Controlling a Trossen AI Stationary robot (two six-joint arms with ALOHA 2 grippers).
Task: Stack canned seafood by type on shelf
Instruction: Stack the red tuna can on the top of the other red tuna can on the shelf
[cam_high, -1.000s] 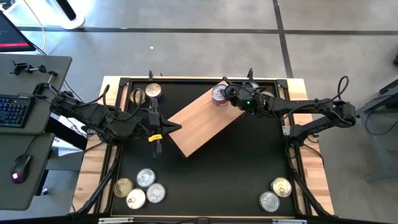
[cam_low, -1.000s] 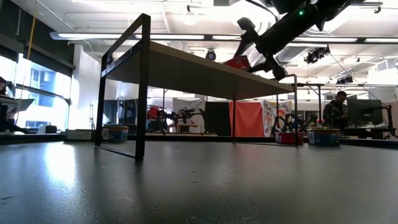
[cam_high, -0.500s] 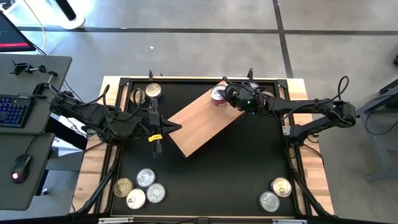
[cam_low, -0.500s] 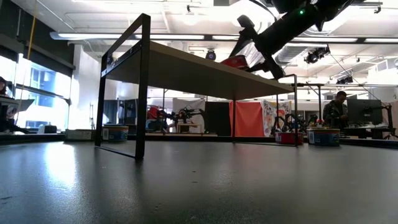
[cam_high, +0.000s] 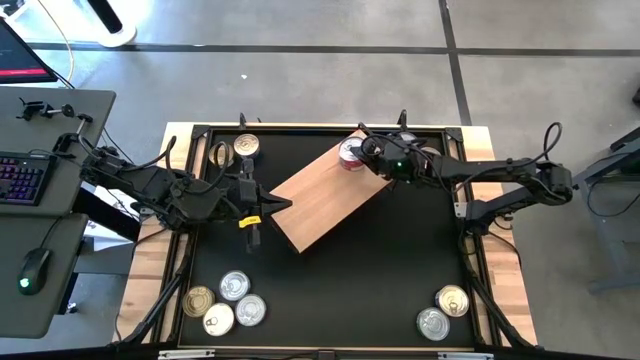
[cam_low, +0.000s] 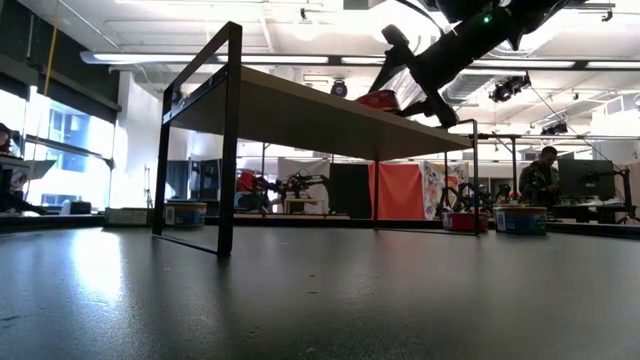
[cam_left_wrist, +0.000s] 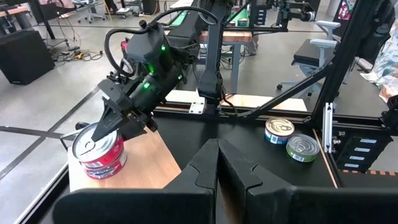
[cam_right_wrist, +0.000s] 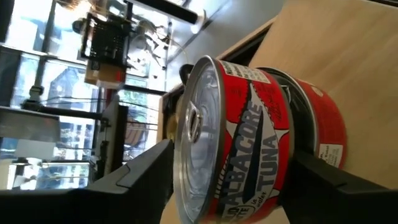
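Left hand (cam_high: 252, 205): hovering beside the shelf's near-left end; fingers pressed together, gripping nothing, as its own wrist view is showing.
Tins behind the left hand: two flat tins (cam_high: 233, 150) lying on the counter (cam_high: 380, 270), at the far-left corner.
Tins in front of the left hand: four flat tins (cam_high: 225, 301) sitting clustered at the near-left corner, well apart from the hand.
Shelf (cam_high: 320, 197): light-brown board standing at a slant across the counter's middle, reaching from just beside the left hand to under the right hand; black legs showing in the low view (cam_low: 300, 110).
Red-labelled tuna tin (cam_left_wrist: 97, 151): stacked on another red tin at the shelf's far end, between the right hand's fingers.
Right hand (cam_high: 366, 152): hanging over the shelf's far end; fingers apart on either side of the tuna tin; whether they are pressing it, cannot tell.
Tins to the right: two flat tins (cam_high: 443, 311) lying at the near-right corner, well away from the right hand.
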